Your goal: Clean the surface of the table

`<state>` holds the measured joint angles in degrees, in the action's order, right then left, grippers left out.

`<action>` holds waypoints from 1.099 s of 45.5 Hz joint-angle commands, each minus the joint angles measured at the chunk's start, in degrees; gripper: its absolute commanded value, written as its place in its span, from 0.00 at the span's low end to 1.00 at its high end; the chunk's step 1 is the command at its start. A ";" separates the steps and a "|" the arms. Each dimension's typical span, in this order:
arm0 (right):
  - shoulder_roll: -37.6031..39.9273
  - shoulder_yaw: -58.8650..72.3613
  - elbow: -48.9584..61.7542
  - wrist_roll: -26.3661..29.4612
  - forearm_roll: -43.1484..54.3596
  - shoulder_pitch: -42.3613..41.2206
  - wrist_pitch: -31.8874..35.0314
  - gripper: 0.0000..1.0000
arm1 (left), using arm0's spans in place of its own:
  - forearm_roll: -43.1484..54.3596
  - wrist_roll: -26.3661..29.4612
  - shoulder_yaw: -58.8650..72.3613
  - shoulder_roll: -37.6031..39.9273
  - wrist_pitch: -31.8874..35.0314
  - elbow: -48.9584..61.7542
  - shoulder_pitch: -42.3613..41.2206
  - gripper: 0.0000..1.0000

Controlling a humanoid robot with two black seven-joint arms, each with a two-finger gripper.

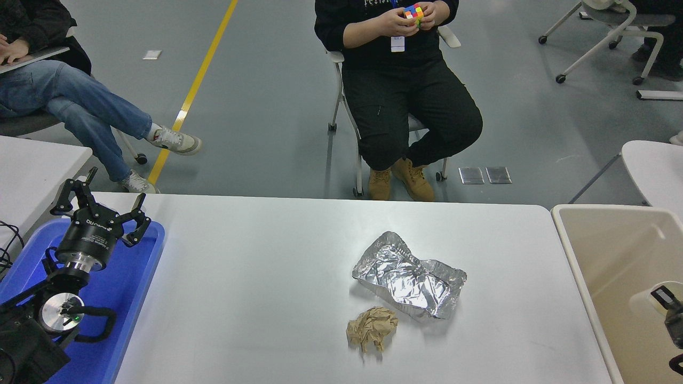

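Observation:
The white table surface (pixel 256 288) fills the lower part of the head view. A crumpled silver foil tray (pixel 408 276) lies right of its middle. A crumpled brown paper ball (pixel 372 329) lies just in front of the foil, close to it. My left gripper (pixel 101 197) is parked at the lower left over the blue tray, open and empty. Only a small part of my right arm (pixel 673 317) shows at the right edge, over the beige bin; its gripper is partly in view.
A blue plastic tray (pixel 136 277) sits at the table's left end. A beige rectangular bin (pixel 603 240) stands beyond the right end. A person sits on a chair (pixel 411 106) behind the table, holding a colour cube. Another seated person (pixel 69 101) is at the far left.

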<state>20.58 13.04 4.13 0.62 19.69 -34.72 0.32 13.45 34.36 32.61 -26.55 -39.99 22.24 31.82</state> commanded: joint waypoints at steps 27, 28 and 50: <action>-0.28 -0.21 -0.17 -0.18 0.00 -0.35 -5.15 0.85 | 0.00 0.00 0.00 0.01 0.00 0.00 0.00 1.00; -0.28 -0.21 -0.26 -0.18 0.00 -0.44 -5.15 0.88 | 0.00 0.00 0.00 0.01 0.00 0.00 0.00 1.00; 0.69 -11.54 -0.43 -0.18 -0.08 -4.56 -4.63 0.98 | 0.00 0.00 0.00 0.01 0.00 0.00 0.00 1.00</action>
<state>20.66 7.24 3.74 0.38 19.62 -36.42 -4.59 13.45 34.37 32.61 -26.54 -39.99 22.24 31.82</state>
